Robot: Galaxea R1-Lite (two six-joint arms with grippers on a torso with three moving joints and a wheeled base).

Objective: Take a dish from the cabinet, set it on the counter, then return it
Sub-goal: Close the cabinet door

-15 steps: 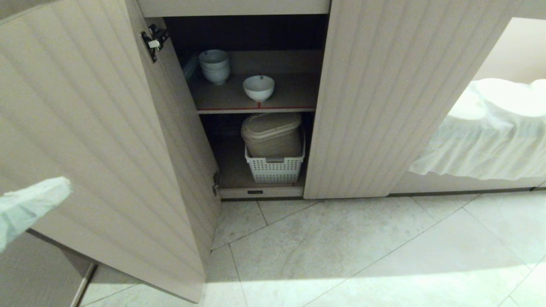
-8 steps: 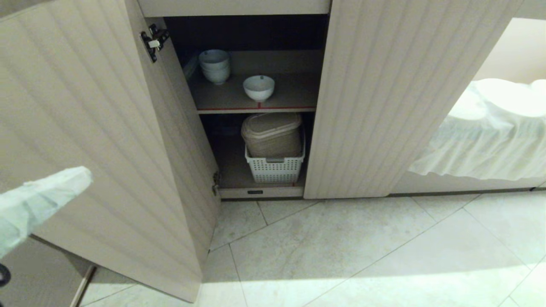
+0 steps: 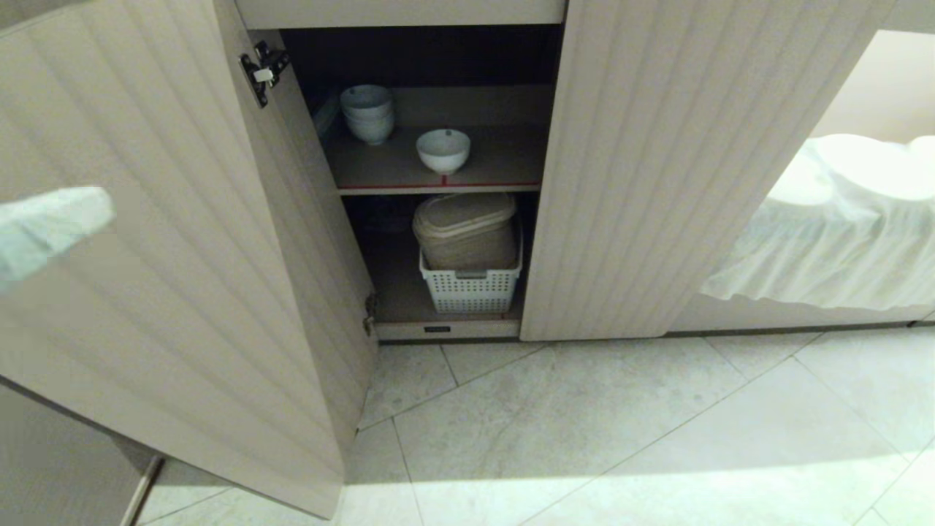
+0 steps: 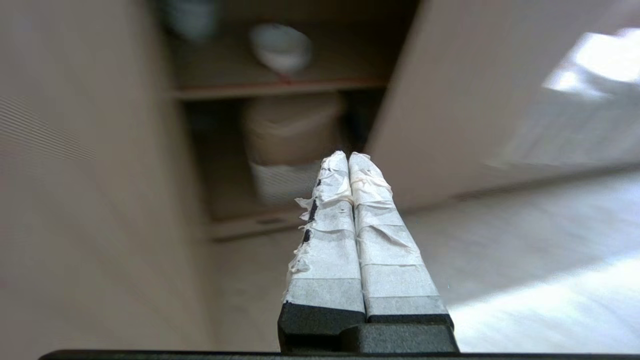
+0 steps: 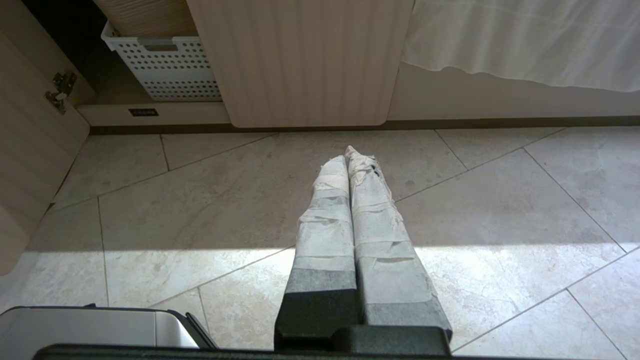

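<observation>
**Bowl on the upper shelf, cabinet open**

Sitting alone near the front edge of the upper shelf point(image 3: 504, 164): bowl point(image 3: 443, 150), inside the open cabinet point(image 3: 643, 168). Stacked bowls point(image 3: 367, 113) farther back left. Basket point(image 3: 471, 288) below. Left gripper point(image 4: 348, 157) up by the left door point(image 3: 168, 241), jaws pressed together, empty. Right gripper point(image 5: 347, 154) low over the floor point(image 5: 450, 210), jaws also closed on nothing.
</observation>
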